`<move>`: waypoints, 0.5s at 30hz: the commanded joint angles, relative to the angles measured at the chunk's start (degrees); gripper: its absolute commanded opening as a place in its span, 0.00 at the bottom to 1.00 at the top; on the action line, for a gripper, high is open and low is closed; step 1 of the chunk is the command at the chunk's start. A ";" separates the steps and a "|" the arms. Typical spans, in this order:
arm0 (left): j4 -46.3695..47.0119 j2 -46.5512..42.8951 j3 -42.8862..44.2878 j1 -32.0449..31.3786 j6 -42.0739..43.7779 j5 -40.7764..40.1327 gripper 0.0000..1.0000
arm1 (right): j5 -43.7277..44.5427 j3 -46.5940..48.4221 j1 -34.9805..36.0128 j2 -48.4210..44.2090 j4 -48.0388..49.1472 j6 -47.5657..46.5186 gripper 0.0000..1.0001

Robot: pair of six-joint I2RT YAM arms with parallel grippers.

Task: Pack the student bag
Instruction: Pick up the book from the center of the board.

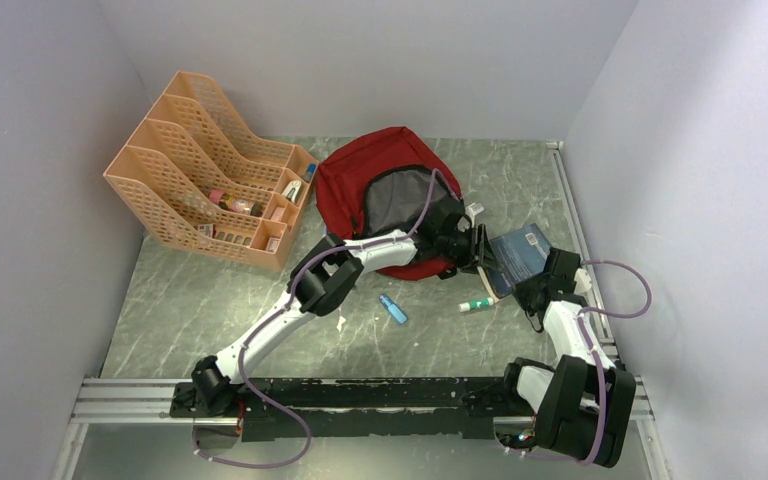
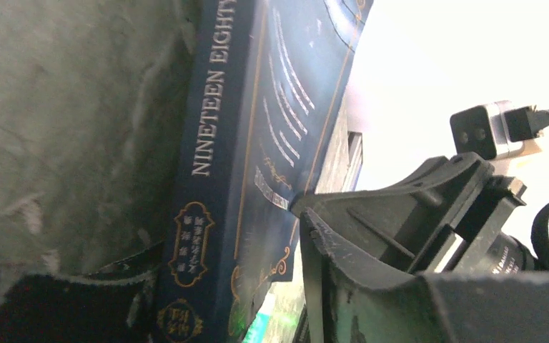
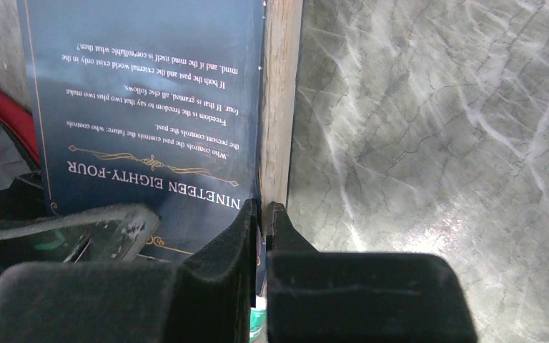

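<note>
**Both arms meet at a navy book just right of the open bag**

Nearest the camera, both arm bases sit on a metal rail (image 1: pixel 360 395) at the front edge of the grey-green marbled counter (image 1: pixel 210 300). The right arm bends up along the right side. Its right fingers (image 3: pixel 221 243) are pressed together on the edge of the cover of a navy book (image 1: pixel 520 255), beside the beige page block. The book's spine reads NINETEEN EIGHTY-FOUR.

Just in front of the book lies a small green-and-white stick (image 1: pixel 478 304). Left of it, alone on the counter, lies a blue tube (image 1: pixel 393 309).

The left arm stretches diagonally from the lower left across the counter to the book's left end. The left fingers (image 2: pixel 50 309) stand apart with the spine end of the book between them. I cannot tell whether they press on it.

The student bag (image 1: pixel 360 175), dark red, lies behind that arm at the middle of the counter. Its mouth gapes, showing grey lining, and the book is just beside its right edge.

Farthest back on the left stands an orange file rack (image 1: pixel 190 160) with small items in its front slots.
</note>
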 commanded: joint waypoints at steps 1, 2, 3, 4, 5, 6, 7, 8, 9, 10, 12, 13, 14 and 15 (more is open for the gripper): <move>7.43 1.21 0.41 0.22 -3.11 -2.52 0.43 | -1.18 -1.98 0.41 1.01 -4.47 -0.45 0.00; 8.71 1.12 0.09 0.29 -3.35 -2.37 0.39 | -1.18 -1.98 0.37 0.93 -4.47 -0.44 0.00; 9.36 0.89 -0.03 0.29 -3.34 -2.12 0.35 | -1.18 -1.98 0.44 0.86 -4.47 -0.39 0.00; 9.86 0.60 -0.15 0.24 -3.06 -1.98 0.29 | -1.19 -1.98 0.37 0.77 -4.54 -0.33 0.00; 10.41 0.20 -0.39 0.26 -2.80 -1.85 0.24 | -1.22 -1.98 0.44 0.56 -4.50 -0.29 0.00; 11.15 -0.31 -0.75 0.29 -2.53 -1.82 0.18 | -1.33 -1.98 0.37 0.23 -4.54 -0.16 0.00; 12.02 -0.90 -1.18 0.29 -2.34 -1.82 0.13 | -1.54 -1.94 0.40 -0.23 -4.58 -0.11 0.00; 13.07 -1.53 -1.56 0.29 -2.21 -1.73 0.08 | -1.79 -1.71 0.37 -0.75 -4.82 -0.11 0.04; 14.14 -2.19 -1.84 0.29 -1.97 -1.61 0.05 | -1.94 -1.34 0.42 -1.34 -5.06 -0.11 0.09; 15.07 -2.84 -1.98 0.32 -1.69 -1.50 0.05 | -1.84 -0.77 0.45 -1.89 -5.54 -0.04 0.17; 16.16 -4.49 -1.65 0.57 -0.67 -1.51 0.05 | -1.05 1.29 0.45 -3.12 -7.59 0.36 0.33; 16.49 -5.07 -1.60 0.67 -0.33 -1.65 0.05 | -0.31 2.29 0.41 -3.47 -8.82 0.58 0.39; 16.65 -6.17 -1.39 0.88 0.57 -2.00 0.05 | 0.19 3.39 0.38 -4.13 -10.03 0.92 0.45; 16.48 -6.99 -1.14 0.97 1.34 -2.26 0.05 | 0.38 4.40 0.44 -4.62 -10.96 0.99 0.50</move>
